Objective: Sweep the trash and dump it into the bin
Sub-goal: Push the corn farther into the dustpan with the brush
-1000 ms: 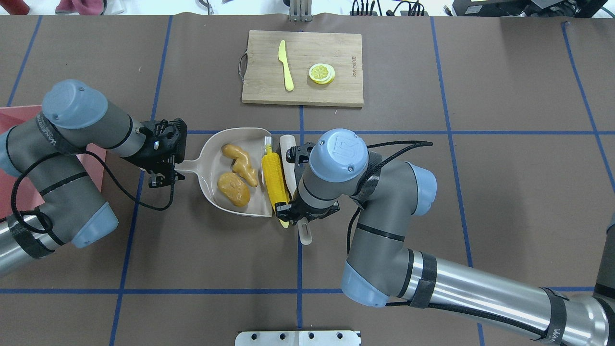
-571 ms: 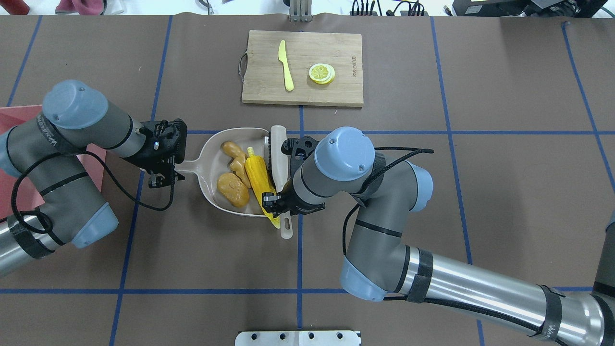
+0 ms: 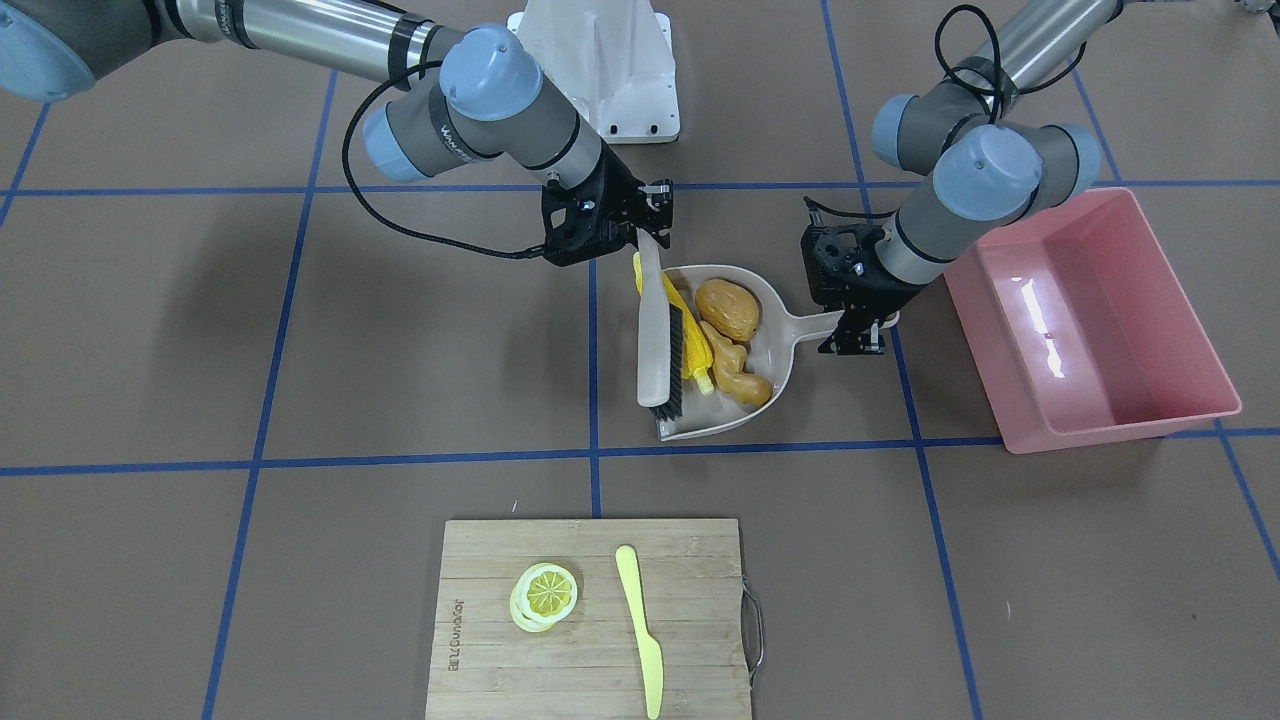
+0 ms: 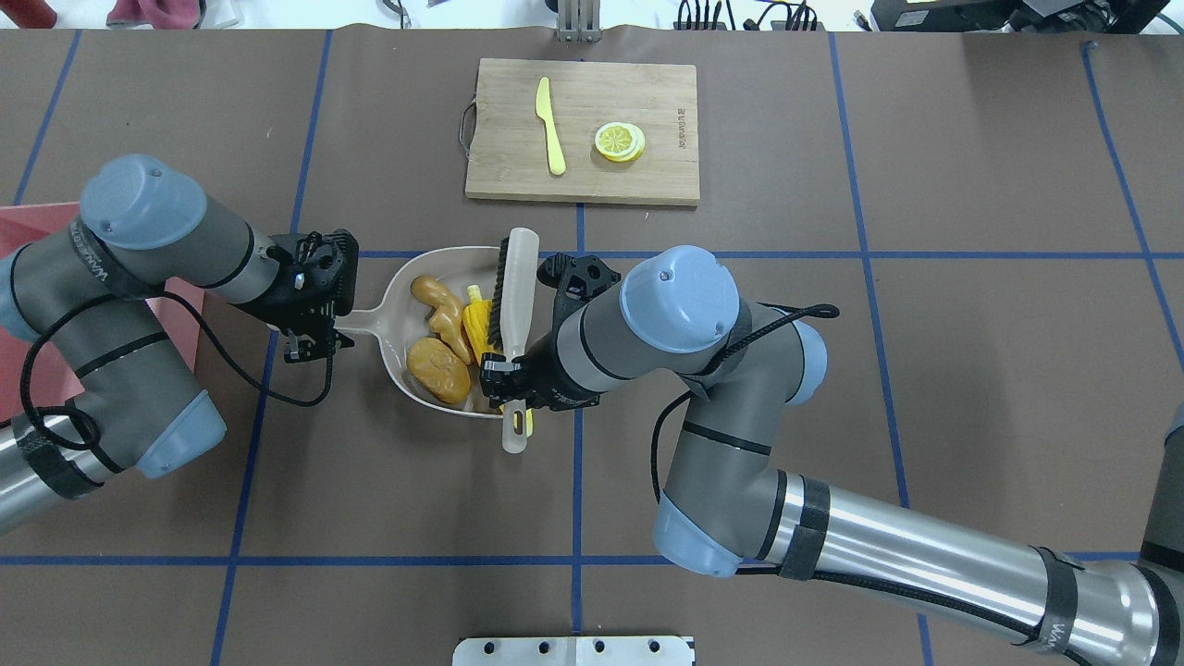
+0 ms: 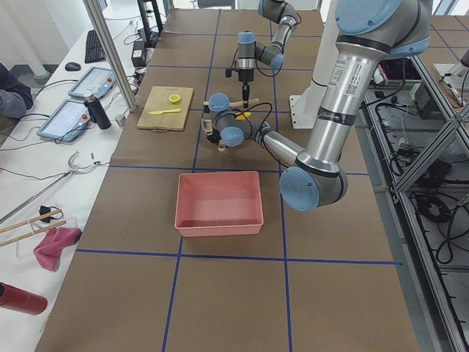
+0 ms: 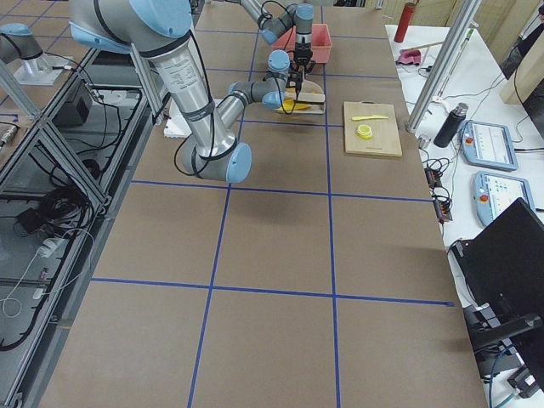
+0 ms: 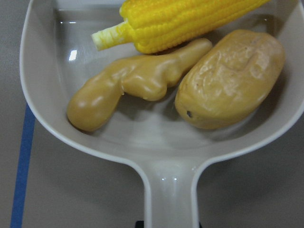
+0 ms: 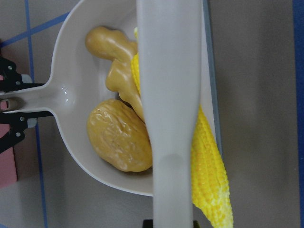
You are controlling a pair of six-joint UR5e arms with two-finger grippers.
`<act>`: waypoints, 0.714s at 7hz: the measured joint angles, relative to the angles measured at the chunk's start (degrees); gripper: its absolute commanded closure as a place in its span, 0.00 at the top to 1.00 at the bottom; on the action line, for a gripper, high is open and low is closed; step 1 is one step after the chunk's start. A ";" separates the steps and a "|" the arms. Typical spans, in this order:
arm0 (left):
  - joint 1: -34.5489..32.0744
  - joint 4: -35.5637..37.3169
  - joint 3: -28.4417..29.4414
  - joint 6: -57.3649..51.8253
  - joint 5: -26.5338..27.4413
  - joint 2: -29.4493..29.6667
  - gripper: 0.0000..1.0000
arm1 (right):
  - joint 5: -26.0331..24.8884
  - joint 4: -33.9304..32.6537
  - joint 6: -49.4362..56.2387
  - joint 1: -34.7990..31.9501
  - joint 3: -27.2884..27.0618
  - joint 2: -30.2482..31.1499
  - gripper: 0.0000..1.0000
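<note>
The overhead camera sits behind the robot, looking forward and down on the brown-papered bench (image 4: 971,370). The front camera faces back steeply, so the wooden chopping board (image 3: 590,620) lies nearest it. Both end cameras stand farther off, looking along the bench; the left one has the pink rectangular plastic tub (image 5: 218,205) in front. Each wrist camera looks closely down into the beige plastic dustpan (image 7: 161,142), which overhead and front views share.
</note>
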State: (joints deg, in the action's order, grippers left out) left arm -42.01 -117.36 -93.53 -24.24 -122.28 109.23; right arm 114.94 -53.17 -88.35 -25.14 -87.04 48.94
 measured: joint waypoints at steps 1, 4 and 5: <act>0.00 0.02 0.04 -0.01 0.02 -0.03 0.19 | 0.09 0.73 -1.07 -0.21 0.03 0.24 0.00; 0.05 -0.26 0.28 -0.77 -0.03 -0.07 0.04 | 9.02 -1.14 -1.91 -4.55 -1.65 1.13 0.00; 0.07 -1.04 0.43 -0.78 -0.05 -0.26 0.00 | 12.23 -2.75 -1.81 -6.21 -3.24 1.97 0.00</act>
State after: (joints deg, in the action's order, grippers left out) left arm -41.94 -118.40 -93.10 -25.02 -122.33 108.97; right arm 127.17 -55.92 -90.16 -31.35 -90.28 50.92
